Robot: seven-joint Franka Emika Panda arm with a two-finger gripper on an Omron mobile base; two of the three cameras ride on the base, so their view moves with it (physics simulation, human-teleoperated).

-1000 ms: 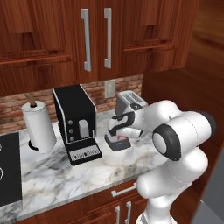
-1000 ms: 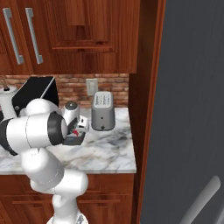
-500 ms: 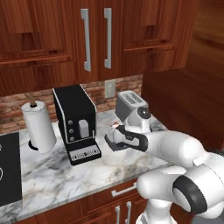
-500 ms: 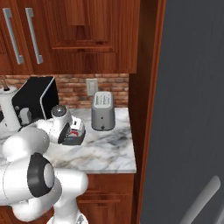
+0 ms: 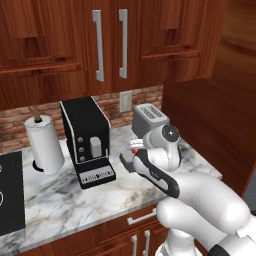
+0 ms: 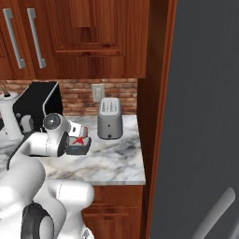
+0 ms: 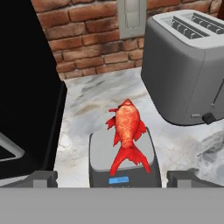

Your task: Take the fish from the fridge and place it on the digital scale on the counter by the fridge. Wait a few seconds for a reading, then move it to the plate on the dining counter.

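The red-orange fish (image 7: 127, 133) lies flat on the small dark grey digital scale (image 7: 103, 157), tail toward me, with nothing holding it. My gripper (image 7: 114, 178) is open, its fingertips (image 7: 42, 177) set wide on either side of the scale's near edge and touching neither scale nor fish. From the right base view the fish (image 6: 79, 140) rests on the scale (image 6: 77, 150) on the marble counter, just right of my hand. In the left base view a sliver of the fish (image 5: 134, 149) peeks out behind my forearm.
A silver toaster (image 7: 188, 65) (image 6: 110, 119) stands right of the scale. The tall black coffee machine (image 5: 85, 140) (image 7: 26, 87) stands close on its left. Farther left are a paper towel roll (image 5: 45, 145) and a black cooktop (image 5: 10, 190). The fridge's grey door (image 6: 200, 116) is shut.
The arm has swung and the hand has drawn back from over the scale. The fish stays lying on the scale.
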